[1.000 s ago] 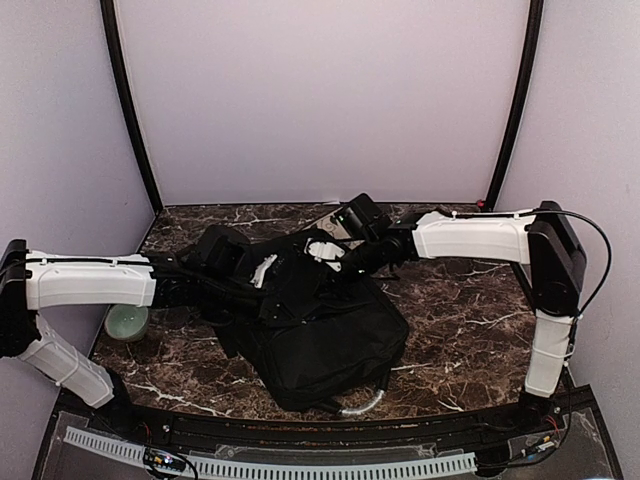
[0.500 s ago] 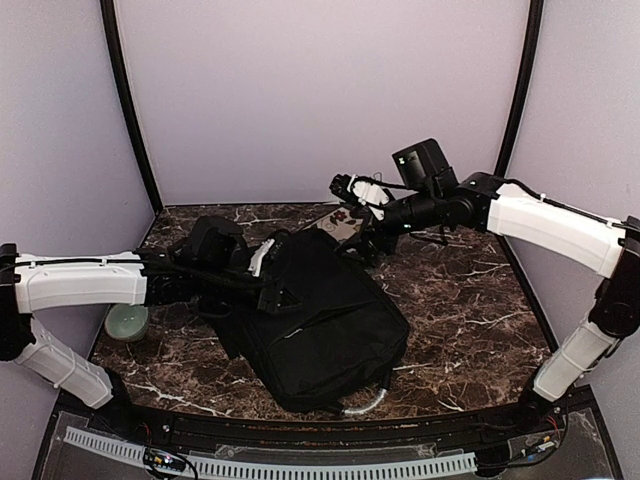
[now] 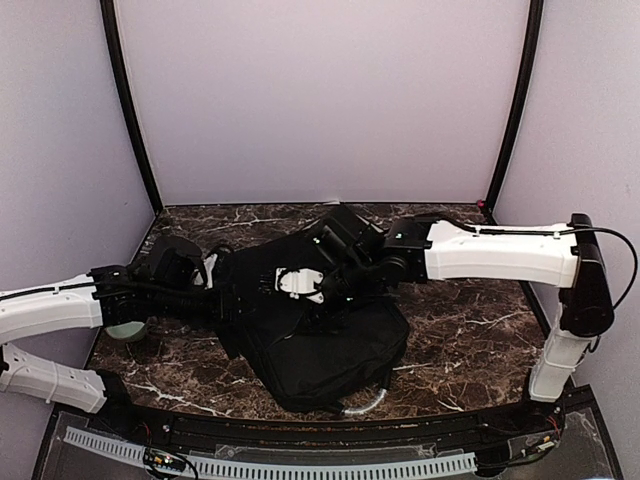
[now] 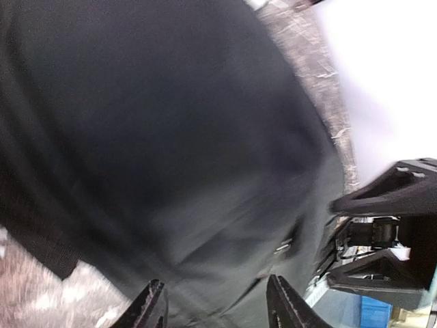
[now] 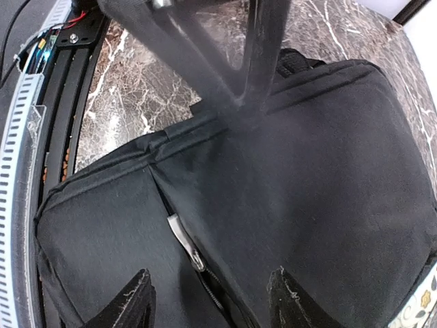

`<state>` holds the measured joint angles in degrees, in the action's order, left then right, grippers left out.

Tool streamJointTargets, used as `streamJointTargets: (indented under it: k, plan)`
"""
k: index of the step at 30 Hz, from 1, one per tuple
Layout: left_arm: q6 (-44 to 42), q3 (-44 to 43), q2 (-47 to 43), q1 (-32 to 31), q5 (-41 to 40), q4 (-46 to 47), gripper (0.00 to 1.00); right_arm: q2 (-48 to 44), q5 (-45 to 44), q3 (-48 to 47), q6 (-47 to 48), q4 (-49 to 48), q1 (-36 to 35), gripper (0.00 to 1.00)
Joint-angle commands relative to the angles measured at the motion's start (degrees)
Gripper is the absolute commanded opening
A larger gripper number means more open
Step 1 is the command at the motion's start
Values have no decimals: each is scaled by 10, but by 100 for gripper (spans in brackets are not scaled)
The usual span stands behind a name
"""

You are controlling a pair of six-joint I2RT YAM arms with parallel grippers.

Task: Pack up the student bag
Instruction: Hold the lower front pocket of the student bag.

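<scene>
Top external, black student bag (image 3: 322, 345), contents hidden

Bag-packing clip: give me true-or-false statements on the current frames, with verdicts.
1. The large black soft fabric backpack lies on the dark marble-patterned table. True.
2. The right gripper is clamped on the backpack's silver metal zipper pull. False: its fingers stand apart above the bag and the pull lies free.
3. The backpack's grey-white curved handle faces the table's front edge. True.
4. A pale green round bowl sits right of the backpack. False: the pale green round bowl sits left of it, by the left arm.
</scene>
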<state>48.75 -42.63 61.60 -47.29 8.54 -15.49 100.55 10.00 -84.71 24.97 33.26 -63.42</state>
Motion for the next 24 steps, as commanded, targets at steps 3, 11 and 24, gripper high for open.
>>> streamJointTargets:
  k: [3,11,24]
  plan:
    - [89,65,-25,3,-2,1,53,49,-68,-58,22,9,-33,57]
    - [102,96,10,5,25,80,53,93,-76,-82,27,18,-52,56]
    - [100,107,47,5,24,112,45,108,-65,-76,35,27,-68,52]
